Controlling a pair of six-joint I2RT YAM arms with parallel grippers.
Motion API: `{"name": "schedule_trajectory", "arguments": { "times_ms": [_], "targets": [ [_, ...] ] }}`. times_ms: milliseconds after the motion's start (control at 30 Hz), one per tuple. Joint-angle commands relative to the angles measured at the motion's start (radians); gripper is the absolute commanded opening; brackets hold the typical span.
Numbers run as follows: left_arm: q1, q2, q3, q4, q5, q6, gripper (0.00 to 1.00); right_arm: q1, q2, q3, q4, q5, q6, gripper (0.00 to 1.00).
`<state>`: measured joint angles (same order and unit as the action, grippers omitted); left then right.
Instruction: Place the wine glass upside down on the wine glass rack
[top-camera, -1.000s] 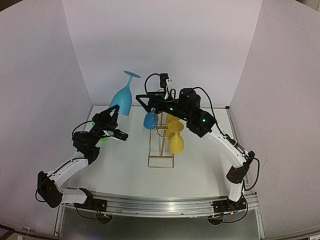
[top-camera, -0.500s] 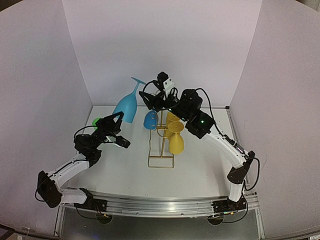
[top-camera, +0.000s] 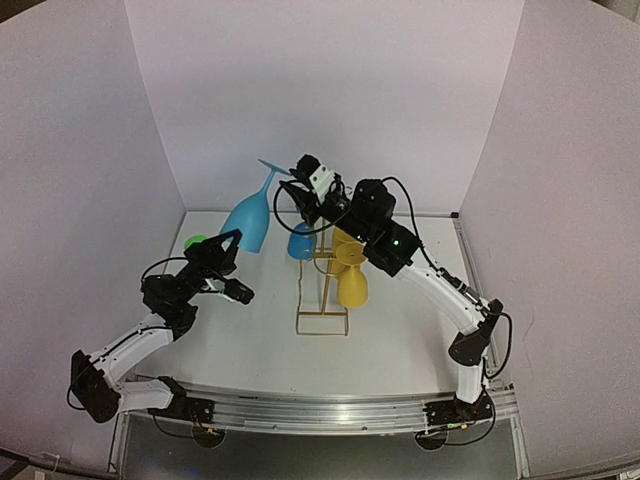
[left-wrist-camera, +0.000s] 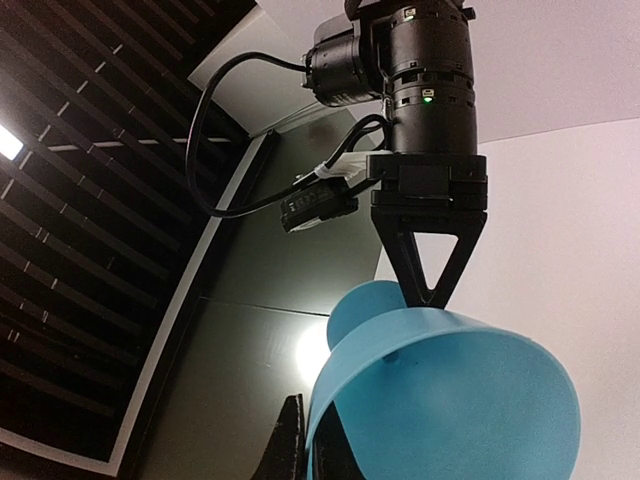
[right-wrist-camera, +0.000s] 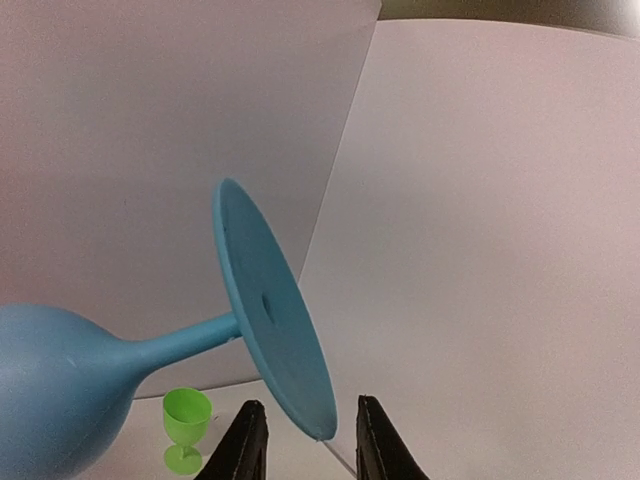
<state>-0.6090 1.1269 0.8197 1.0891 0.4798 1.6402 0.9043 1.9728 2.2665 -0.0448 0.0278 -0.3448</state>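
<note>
A large blue wine glass (top-camera: 247, 222) hangs tilted above the table, bowl low, foot (top-camera: 275, 167) up and to the right. My left gripper (top-camera: 228, 240) is shut on the bowl's rim; in the left wrist view the rim (left-wrist-camera: 330, 400) sits pinched beside a dark finger (left-wrist-camera: 288, 445). My right gripper (top-camera: 290, 192) is at the foot. In the right wrist view the foot's lower edge (right-wrist-camera: 315, 420) lies between its fingers (right-wrist-camera: 245, 445), which stand apart with a gap on both sides. The gold wire wine glass rack (top-camera: 322, 300) stands mid-table below the right arm.
Two yellow glasses (top-camera: 352, 285) and a small blue one (top-camera: 300, 242) hang on the rack. A small green glass (top-camera: 194, 242) stands upright behind the left arm and also shows as the green glass (right-wrist-camera: 185, 425) in the right wrist view. White walls enclose the table on three sides.
My right gripper swung left onto the glass's foot and narrowed its jaws around the foot's edge. The left arm shifted slightly, leaning the glass's foot toward the right gripper.
</note>
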Motion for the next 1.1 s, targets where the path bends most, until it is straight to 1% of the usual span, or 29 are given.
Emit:
{"name": "schedule_trajectory", "arguments": {
  "times_ms": [0,167,200,233,267,300,367,433,467,500,533,600,633,667,700,733,800,833,967,1067],
  "targets": [
    [-0.003,-0.044,-0.014,-0.032,0.021,-0.025,0.00,0.005,0.000,0.035,0.036,-0.018,-0.031,0.26],
    [-0.004,-0.051,-0.010,-0.051,0.023,-0.035,0.00,0.007,0.004,0.044,0.036,-0.020,-0.031,0.26],
    [-0.004,-0.055,-0.011,-0.060,0.026,-0.036,0.00,0.007,0.005,0.045,0.036,-0.020,-0.032,0.23],
    [-0.004,-0.059,-0.012,-0.070,0.029,-0.036,0.00,0.008,0.006,0.047,0.036,-0.020,-0.032,0.18],
    [-0.004,-0.064,-0.013,-0.079,0.031,-0.037,0.00,0.009,0.007,0.049,0.036,-0.020,-0.033,0.08],
    [-0.004,-0.065,-0.014,-0.081,0.031,-0.038,0.00,0.010,0.007,0.048,0.036,-0.019,-0.037,0.04],
    [-0.005,-0.068,-0.017,-0.084,0.024,-0.041,0.00,0.012,0.004,0.041,0.036,-0.016,-0.051,0.00],
    [-0.005,-0.077,-0.021,-0.103,0.004,-0.062,0.01,0.015,-0.005,0.028,0.036,-0.012,-0.080,0.00],
    [-0.005,-0.087,-0.022,-0.132,-0.012,-0.082,0.05,0.017,-0.009,0.021,0.036,-0.008,-0.101,0.00],
    [-0.004,-0.106,-0.022,-0.200,-0.037,-0.104,0.19,0.020,-0.016,0.014,0.036,0.004,-0.126,0.00],
    [-0.005,-0.131,-0.020,-0.285,-0.068,-0.130,0.35,0.022,-0.023,0.010,0.036,0.015,-0.150,0.00],
    [-0.005,-0.209,0.018,-0.643,-0.134,-0.201,0.77,0.023,-0.043,0.004,0.036,0.044,-0.218,0.00],
    [-0.005,-0.240,0.051,-0.832,-0.150,-0.248,0.93,0.022,-0.054,0.001,0.036,0.059,-0.252,0.00],
    [-0.005,-0.263,0.098,-1.036,-0.156,-0.294,0.99,0.023,-0.066,-0.003,0.036,0.072,-0.278,0.00],
    [-0.004,-0.276,0.139,-1.199,-0.146,-0.327,0.99,0.023,-0.079,-0.007,0.036,0.080,-0.311,0.00],
    [-0.004,-0.281,0.169,-1.317,-0.138,-0.370,1.00,0.023,-0.090,-0.012,0.036,0.086,-0.340,0.00],
    [-0.005,-0.280,0.212,-1.459,-0.122,-0.466,1.00,0.023,-0.112,-0.024,0.036,0.089,-0.392,0.00],
    [-0.004,-0.276,0.231,-1.494,-0.119,-0.527,1.00,0.025,-0.123,-0.035,0.036,0.087,-0.417,0.00],
    [-0.003,-0.234,0.318,-1.529,-0.128,-0.824,1.00,0.038,-0.163,-0.096,0.036,0.074,-0.535,0.00],
    [-0.003,-0.187,0.419,-1.551,-0.108,-1.051,1.00,0.045,-0.201,-0.153,0.036,0.033,-0.621,0.00]
  ]
}}
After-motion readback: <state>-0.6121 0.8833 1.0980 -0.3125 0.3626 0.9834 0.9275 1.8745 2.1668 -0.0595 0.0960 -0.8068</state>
